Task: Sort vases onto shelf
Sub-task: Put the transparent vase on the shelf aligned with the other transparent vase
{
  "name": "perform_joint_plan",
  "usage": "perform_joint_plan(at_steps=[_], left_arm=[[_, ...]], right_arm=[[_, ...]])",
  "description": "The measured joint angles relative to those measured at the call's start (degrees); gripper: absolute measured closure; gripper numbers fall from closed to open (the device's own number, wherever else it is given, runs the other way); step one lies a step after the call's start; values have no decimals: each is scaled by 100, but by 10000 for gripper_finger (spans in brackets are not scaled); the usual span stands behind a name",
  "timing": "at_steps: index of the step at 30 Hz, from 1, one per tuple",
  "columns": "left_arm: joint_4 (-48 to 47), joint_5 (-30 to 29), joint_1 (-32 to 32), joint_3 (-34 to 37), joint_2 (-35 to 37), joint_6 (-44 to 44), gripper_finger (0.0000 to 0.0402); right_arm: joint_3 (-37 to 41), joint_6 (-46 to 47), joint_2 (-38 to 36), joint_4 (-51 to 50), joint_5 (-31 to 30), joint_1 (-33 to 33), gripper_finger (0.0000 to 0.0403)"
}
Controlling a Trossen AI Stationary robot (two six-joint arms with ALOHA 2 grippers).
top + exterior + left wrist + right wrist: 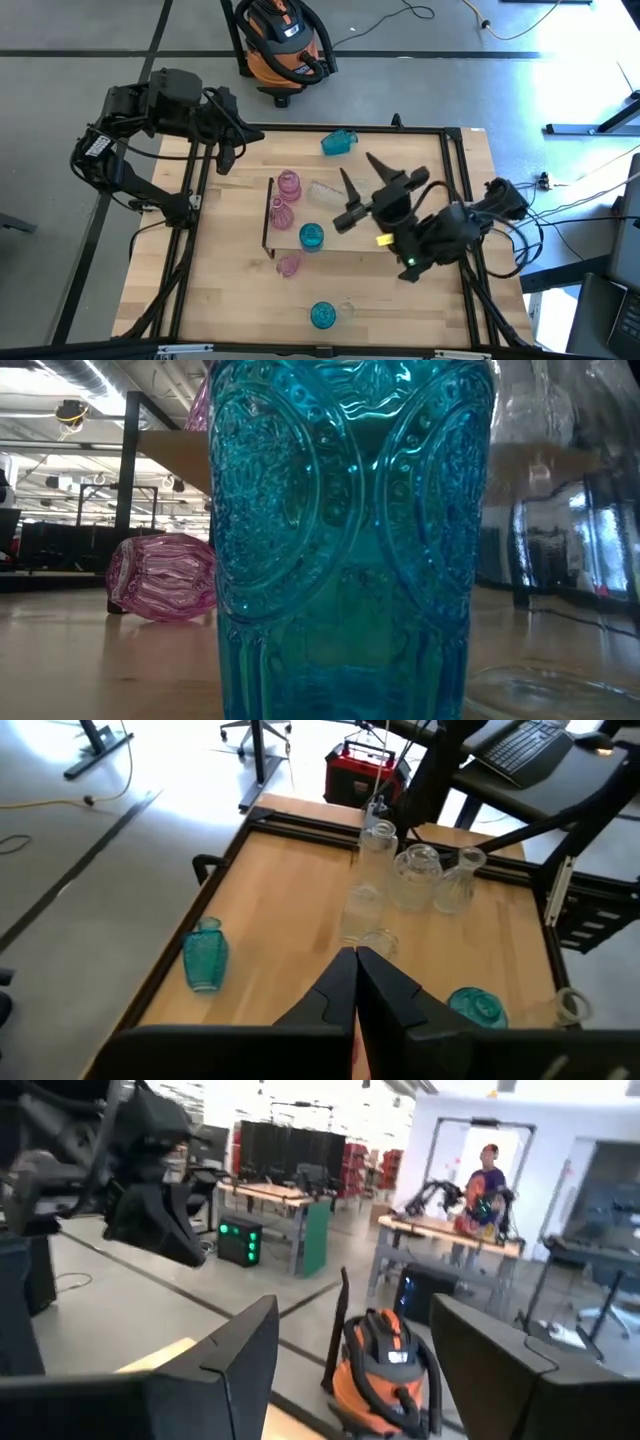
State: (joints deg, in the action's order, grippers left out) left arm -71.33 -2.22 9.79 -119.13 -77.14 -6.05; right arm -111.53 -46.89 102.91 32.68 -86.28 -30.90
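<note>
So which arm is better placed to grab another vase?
Probably the right: the right gripper is open above the shelf, near the vases. The left gripper is shut at the table's far-left edge.

A teal vase (350, 540) fills the low view, its top and base cut off.

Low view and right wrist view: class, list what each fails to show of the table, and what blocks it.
- Low view: a blue vase at the lens hides most of the table; a fallen pink vase and some clear glass show.
- Right wrist view: aimed at the room; no vases, only a vacuum cleaner.
</note>
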Motion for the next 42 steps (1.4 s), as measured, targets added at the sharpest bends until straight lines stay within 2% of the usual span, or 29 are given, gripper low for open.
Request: perform_joint_plan(at_steps=[4,6,7,8,10,11,13,15,21,26,30,36,42], left_arm=[[89,2,-116,0,0,-125,401],[208,3,-184,0,-2,-135,401],[315,4,-226,0,-4,-135,401],[435,2,-271,0,-15,-137,401],[666,4,-364,0,-52,-153,401],[753,4,-404,0,-65,-158,401],[833,14,-469,2,-118,-206,401],[848,17,-498,2,-140,-256,401],[731,-2,-501,0,-232,-428,401],[595,-54,-568,0,-284,-500,401],[202,-316,-664,0,-279,-501,401],[-370,-848,-687,0,-280,-554,401],[-409,-1078,-603,0,-298,-466,401]], right_arm=[[0,281,-312,-830,237,-10,169],[0,1117,-540,-1894,515,-1,172],[-2,1850,-686,-2709,817,42,175],[-4,2976,-848,-3790,1370,114,179],[-7,5330,-1172,-5897,3141,485,192],[-10,6225,-1246,-6685,4061,764,199],[-7,7026,-1275,-7736,5124,1248,213],[14,6983,-1223,-7978,5576,1555,225],[-17,6042,-1283,-7773,6953,2200,241],[2,5770,-1188,-8464,7555,2764,242],[-9,5709,-1134,-9039,8353,3082,234],[0,5509,-850,-9306,8476,3138,179],[-2,5250,-351,-9649,8598,3123,122]])
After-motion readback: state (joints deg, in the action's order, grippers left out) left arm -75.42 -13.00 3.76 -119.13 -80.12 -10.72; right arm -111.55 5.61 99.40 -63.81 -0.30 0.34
